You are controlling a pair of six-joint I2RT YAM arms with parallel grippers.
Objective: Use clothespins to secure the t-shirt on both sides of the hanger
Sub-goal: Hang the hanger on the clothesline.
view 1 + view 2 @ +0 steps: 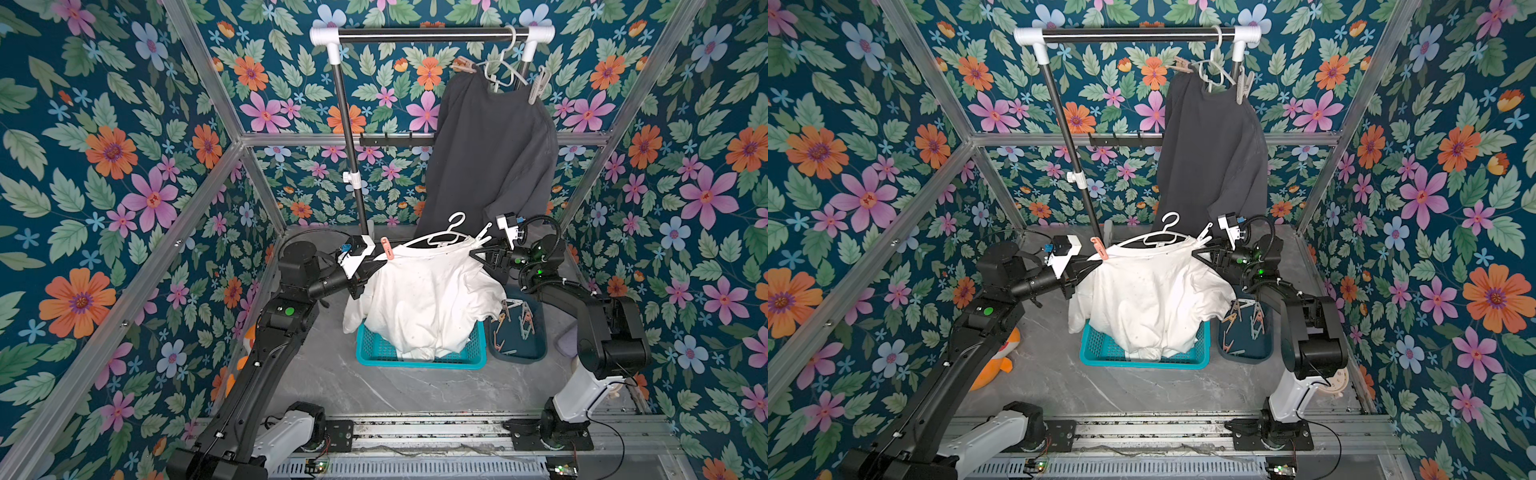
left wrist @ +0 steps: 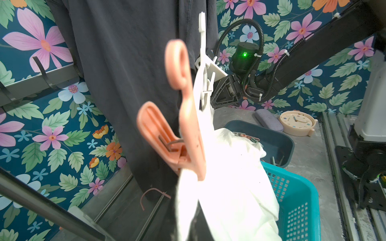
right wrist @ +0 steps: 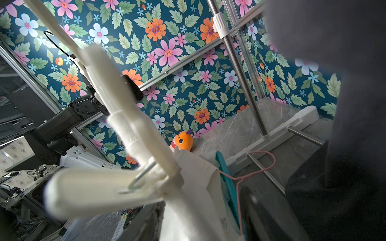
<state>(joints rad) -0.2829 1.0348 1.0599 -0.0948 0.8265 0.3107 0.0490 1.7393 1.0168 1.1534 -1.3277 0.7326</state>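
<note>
Left gripper [image 1: 380, 261]: jaws clenched, pressed against the left shoulder of the t-shirt [image 1: 432, 299], just under the pink clothespin [image 1: 387, 248]. Cloth hides the contact, so you cannot tell whether the hanger [image 1: 440, 237] is pinched beneath it.

Right gripper [image 1: 473, 253]: sits at the shirt's right shoulder, touching or just beside the white clothespin [image 1: 483, 233]. Its fingers are blurred at the bottom edge of its own wrist view, and the top views are too small. The jaws stand about half open; cannot tell whether they grip the pin.

Hanger: long axis runs side to side between the two grippers, hook up, raised above the teal basket [image 1: 374, 345]. The shirt hem sags into the basket.

Pink clothespin, as you see it in the left wrist view [image 2: 183, 116]: near upright, handles up, jaws down on the shoulder cloth.

White clothespin: tilted, handles up and outward toward the right arm, jaws down at the right shoulder. It is blurred in the right wrist view [image 3: 133, 129].

Spare clothespins [image 1: 511, 316]: lying jumbled in the dark tray [image 1: 536, 345], just beside the basket.
</note>
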